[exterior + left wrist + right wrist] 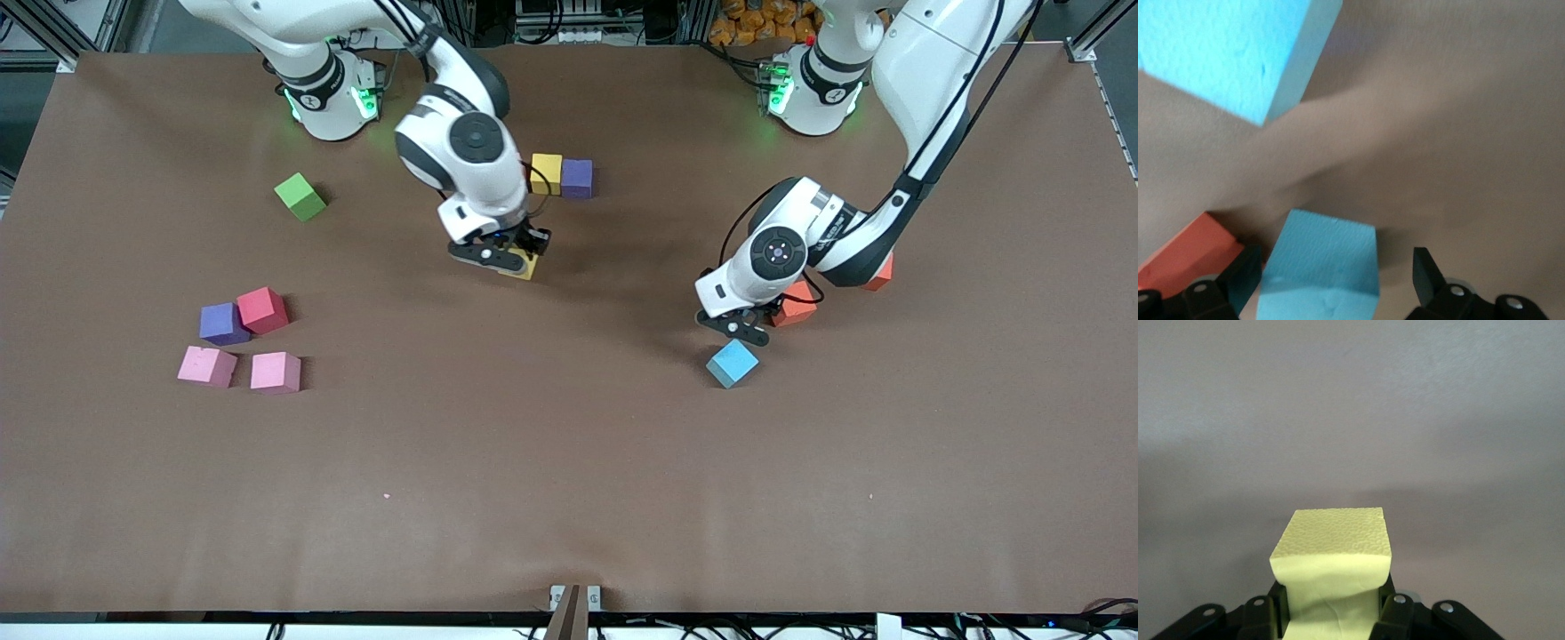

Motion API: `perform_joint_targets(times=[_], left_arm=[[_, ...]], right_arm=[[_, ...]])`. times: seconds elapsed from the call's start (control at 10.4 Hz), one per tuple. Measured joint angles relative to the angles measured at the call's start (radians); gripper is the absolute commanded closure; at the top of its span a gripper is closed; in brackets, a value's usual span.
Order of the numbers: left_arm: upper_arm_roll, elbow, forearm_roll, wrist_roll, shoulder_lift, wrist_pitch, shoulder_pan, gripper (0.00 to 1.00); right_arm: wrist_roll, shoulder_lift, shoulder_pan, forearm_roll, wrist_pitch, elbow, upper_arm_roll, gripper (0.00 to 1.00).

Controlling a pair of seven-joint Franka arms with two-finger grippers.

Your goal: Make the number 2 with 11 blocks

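My right gripper [508, 256] is shut on a yellow block [1331, 550], squeezing its sides, low over the table's middle. Just farther from the camera, another yellow block [546, 173] and a purple block [577, 178] sit side by side. My left gripper [1335, 267] is open, its fingers [1426, 270] straddling a light blue block [1321, 263] that rests on the table. A second light blue block [733, 363] lies just nearer the camera. An orange-red block [794, 304] sits beside the left hand, another [880, 274] under its forearm. No number 2 is in view.
Toward the right arm's end lie a purple block [222, 324], a red block [262, 309] and two pink blocks [208, 365] [276, 372]. A green cube [300, 196] sits alone, farther from the camera than they are.
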Motion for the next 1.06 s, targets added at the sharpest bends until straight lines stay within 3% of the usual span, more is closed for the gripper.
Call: perform_joint_targets(times=[0.29,1.06], left_arm=[[0.000,-0.046,0.000,0.049,-0.049,0.000,0.035,0.00],[-0.006,-0.061,0.000,0.051,-0.048,0.004,0.027,0.00]], right_arm=[[0.024,0.065,0.071,-0.051,-0.001,0.031,0.000,1.00],[0.041,0.111,0.154,-0.080,0.040,0.033,0.036,1.00]])
